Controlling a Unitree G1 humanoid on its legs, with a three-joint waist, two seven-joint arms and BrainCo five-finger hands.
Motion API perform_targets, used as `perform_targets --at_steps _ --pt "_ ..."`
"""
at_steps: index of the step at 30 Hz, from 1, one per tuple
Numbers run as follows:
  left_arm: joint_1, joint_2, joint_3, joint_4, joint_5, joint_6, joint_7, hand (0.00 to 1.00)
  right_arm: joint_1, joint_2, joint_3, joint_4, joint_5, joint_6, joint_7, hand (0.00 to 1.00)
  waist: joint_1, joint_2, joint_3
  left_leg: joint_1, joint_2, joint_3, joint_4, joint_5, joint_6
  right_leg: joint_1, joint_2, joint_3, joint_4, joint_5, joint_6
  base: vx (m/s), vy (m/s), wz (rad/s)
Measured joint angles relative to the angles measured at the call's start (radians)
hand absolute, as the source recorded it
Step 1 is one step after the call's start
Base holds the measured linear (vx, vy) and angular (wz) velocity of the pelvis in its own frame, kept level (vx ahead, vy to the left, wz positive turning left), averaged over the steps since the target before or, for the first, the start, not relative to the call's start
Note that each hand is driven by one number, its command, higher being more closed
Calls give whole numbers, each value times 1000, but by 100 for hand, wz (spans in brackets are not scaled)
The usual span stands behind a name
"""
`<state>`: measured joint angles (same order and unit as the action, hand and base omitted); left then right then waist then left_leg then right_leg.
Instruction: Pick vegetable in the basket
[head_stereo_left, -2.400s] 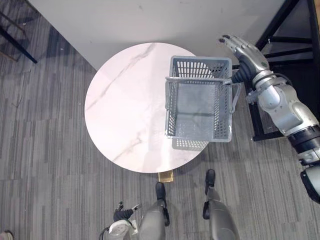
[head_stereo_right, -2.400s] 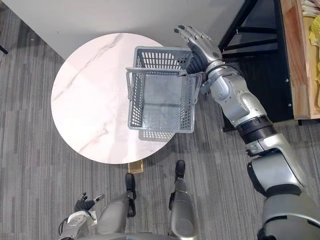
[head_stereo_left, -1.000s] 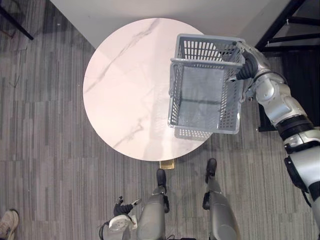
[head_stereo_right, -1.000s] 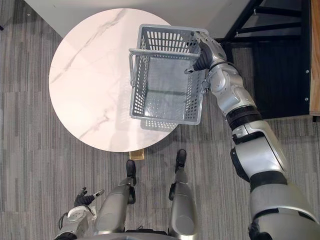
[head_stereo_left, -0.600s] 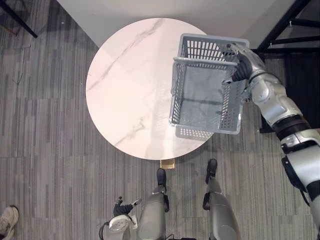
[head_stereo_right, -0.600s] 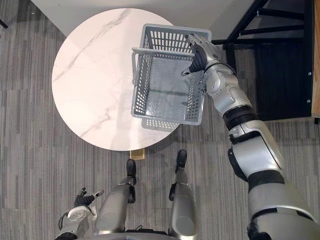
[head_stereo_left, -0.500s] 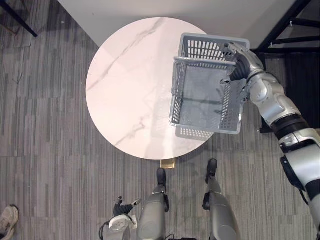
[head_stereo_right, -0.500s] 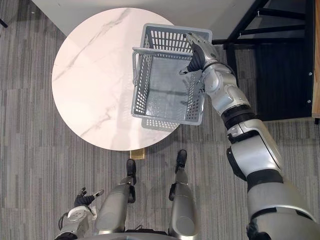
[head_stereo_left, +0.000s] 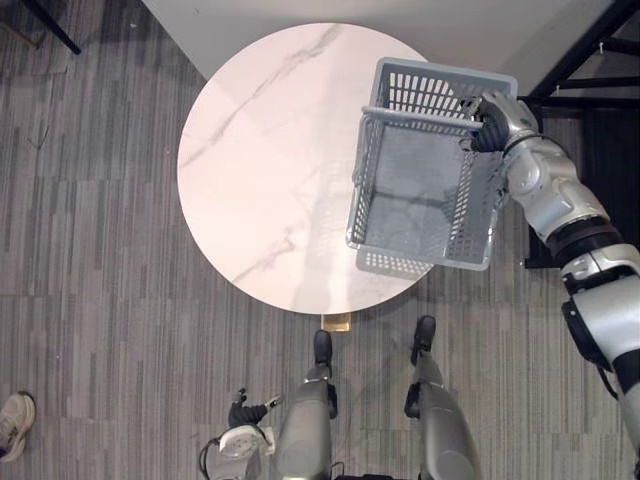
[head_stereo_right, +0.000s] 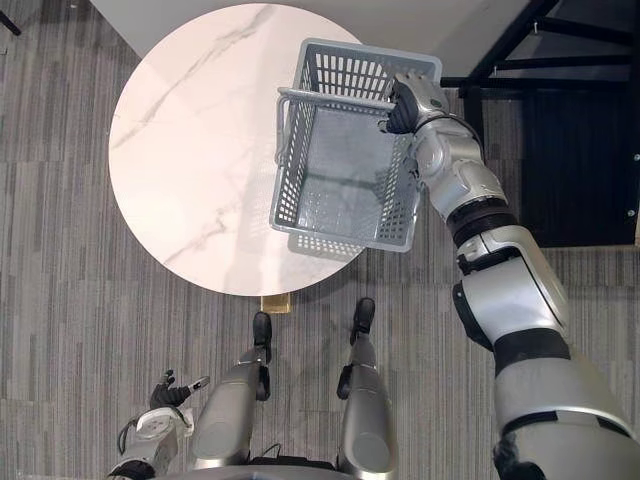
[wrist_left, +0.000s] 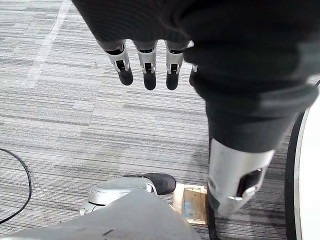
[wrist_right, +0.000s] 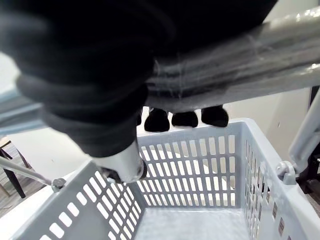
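Note:
A grey plastic basket (head_stereo_left: 441, 94) with an empty inside stands on the right part of a round white marble table (head_stereo_left: 270, 170) and overhangs its edge. The basket's handle (wrist_right: 240, 65) lies across the far end. My right hand (head_stereo_left: 492, 118) is at that far right corner, its fingers (wrist_right: 185, 119) curled round the handle bar. Low down by the floor hangs my left hand (head_stereo_left: 240, 412), its fingers (wrist_left: 145, 62) straight and holding nothing.
A black shelf frame (head_stereo_left: 580, 60) stands close to the right of the basket and my right arm. A white wall (head_stereo_left: 300, 15) runs behind the table. A person's shoe (head_stereo_left: 12, 425) shows on the grey carpet at the lower left.
My right hand's fingers, straight beside the basket's far right corner before, have curled round the handle. The camera has shifted a little. The left hand has not moved.

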<state>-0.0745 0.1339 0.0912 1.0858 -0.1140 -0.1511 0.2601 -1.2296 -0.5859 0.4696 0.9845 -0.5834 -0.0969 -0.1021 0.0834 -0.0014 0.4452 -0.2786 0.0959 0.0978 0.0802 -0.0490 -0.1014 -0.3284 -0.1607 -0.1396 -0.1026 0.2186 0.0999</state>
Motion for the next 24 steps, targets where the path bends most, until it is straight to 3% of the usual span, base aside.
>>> perform_targets --at_steps 9,13,19,22,24 --pt "-2 0 -8 0 2 3 0 0 28 -27 23 -1 -29 -14 22 100 4 0 0 8 0 -21 0 4 0 20 -1 -18 1 0 0 21 -2 6" --pt "-2 0 -7 1 2 9 -1 0 91 -40 49 -98 -28 -14 29 100 1 -1 0 24 0 -15 -1 4 0 32 0 -13 0 0 0 11 1 -4" --pt "1 -1 27 -2 11 19 -2 0 288 -81 77 -430 -25 -20 69 100 -18 -10 -5 63 4 14 -12 3 0 50 6 16 0 0 0 10 -3 -14" --pt "8 0 54 -3 23 31 -4 0 402 -130 79 -589 -24 -51 70 100 -28 -26 -12 96 6 32 -25 4 0 67 8 32 -1 0 0 14 0 -14" --pt "20 9 71 -5 52 31 -6 0 480 -166 66 -707 4 -64 70 100 -51 -50 -28 107 7 38 -29 3 0 73 11 38 -2 0 0 5 4 -7"
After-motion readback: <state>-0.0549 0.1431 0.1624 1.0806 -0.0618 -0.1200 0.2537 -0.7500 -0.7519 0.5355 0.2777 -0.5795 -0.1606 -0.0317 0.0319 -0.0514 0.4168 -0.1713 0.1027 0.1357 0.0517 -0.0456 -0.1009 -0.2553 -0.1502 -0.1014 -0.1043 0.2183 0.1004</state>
